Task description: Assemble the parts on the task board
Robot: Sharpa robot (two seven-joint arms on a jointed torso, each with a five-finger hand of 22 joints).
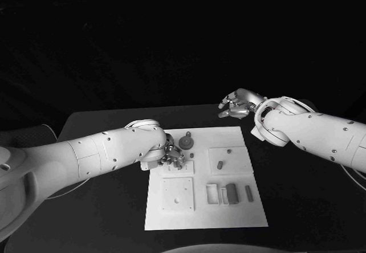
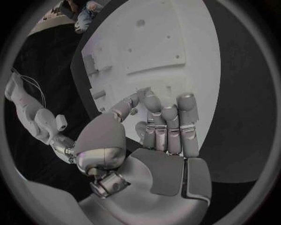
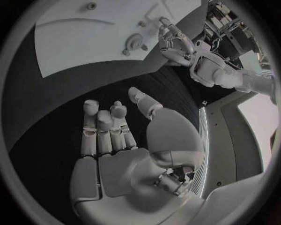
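Observation:
The white task board (image 1: 206, 216) lies in the middle of the black table. My left hand (image 1: 170, 157) hovers over its far left part, fingers pointing down at the board (image 2: 146, 47); the left wrist view shows the left hand (image 2: 166, 129) with fingers curled, the thumb tip against the index fingertip, and nothing in them. A round knobbed part (image 1: 187, 142) stands just right of it. Two small parts (image 1: 220, 164) lie in the far right field. My right hand (image 1: 237, 102) hangs above the table beyond the board's far right corner, its palm (image 3: 117, 145) bare and fingers apart.
On the board's near half sit a square plate (image 1: 177, 194), a narrow frame (image 1: 212, 193), a dark bar (image 1: 232, 193) and a thin bar (image 1: 249, 192). Bare black table (image 1: 310, 205) surrounds the board on both sides.

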